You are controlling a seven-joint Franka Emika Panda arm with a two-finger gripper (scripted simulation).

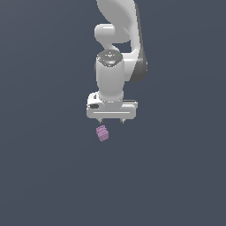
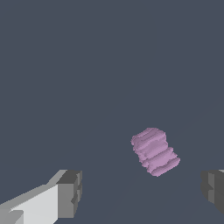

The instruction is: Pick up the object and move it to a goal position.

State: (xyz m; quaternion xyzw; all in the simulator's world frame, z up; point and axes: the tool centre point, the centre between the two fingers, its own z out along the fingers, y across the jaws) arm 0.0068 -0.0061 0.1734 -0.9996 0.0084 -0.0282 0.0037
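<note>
The gripper (image 1: 112,121) hangs wide open and empty above the object (image 1: 102,133), which looks small, light and rigid, best pinched across its ribbed sides for grip.

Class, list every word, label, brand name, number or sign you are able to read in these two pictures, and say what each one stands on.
None: no readable text in either view.
The purple ribbed object bears only ridges.
The white claw and the arm are unmarked.
The dark grey ground is plain.
</note>
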